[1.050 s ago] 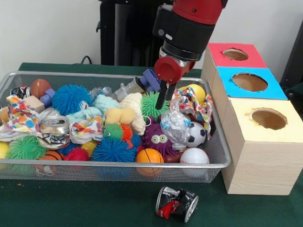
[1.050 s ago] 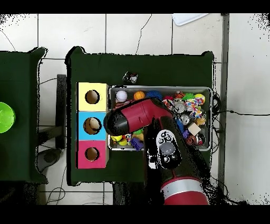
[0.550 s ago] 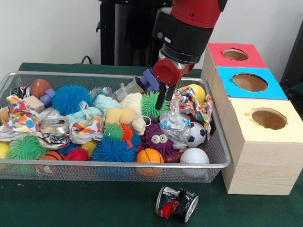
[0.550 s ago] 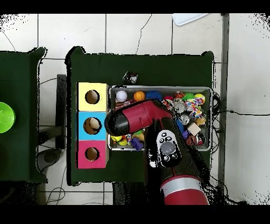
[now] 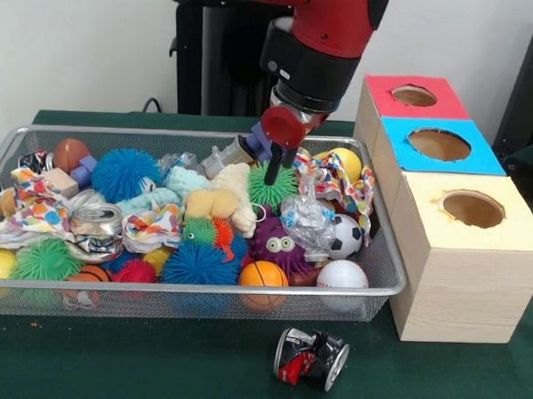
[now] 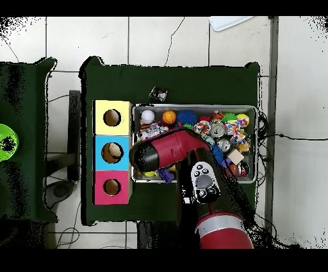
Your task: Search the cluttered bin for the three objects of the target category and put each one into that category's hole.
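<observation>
Can before bin

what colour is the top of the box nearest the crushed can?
Yellow top, plain wood sides; front view shows it best.

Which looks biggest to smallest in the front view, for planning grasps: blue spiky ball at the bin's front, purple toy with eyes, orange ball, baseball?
1. Blue spiky ball
2. Purple toy with eyes
3. Baseball and orange ball look alike.

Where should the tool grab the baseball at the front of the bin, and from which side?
Take the baseball across its middle, coming straight down from above. It is round, its top is bare, and the bin's front rim and the soccer ball crowd its sides, so a side approach looks blocked.
</observation>
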### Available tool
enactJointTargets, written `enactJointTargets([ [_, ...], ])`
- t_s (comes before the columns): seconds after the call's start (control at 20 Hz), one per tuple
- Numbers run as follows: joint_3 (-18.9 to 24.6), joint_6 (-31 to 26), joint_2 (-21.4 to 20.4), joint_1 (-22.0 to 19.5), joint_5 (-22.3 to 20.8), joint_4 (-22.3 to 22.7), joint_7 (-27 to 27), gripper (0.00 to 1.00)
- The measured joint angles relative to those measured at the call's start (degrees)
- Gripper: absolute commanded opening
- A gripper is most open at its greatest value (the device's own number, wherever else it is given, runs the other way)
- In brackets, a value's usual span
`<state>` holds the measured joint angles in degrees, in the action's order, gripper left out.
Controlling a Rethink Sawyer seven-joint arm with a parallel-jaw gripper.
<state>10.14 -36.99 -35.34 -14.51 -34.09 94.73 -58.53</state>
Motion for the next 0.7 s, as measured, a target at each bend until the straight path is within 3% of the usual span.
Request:
enactJointTargets([
  [0.45,0.0,2.2,1.5,-1.0,1.9,3.0,0.0,1.00],
  [0.7,2.9,7.4,2.2,-5.9,6.9,5.6,0.0,1.00],
])
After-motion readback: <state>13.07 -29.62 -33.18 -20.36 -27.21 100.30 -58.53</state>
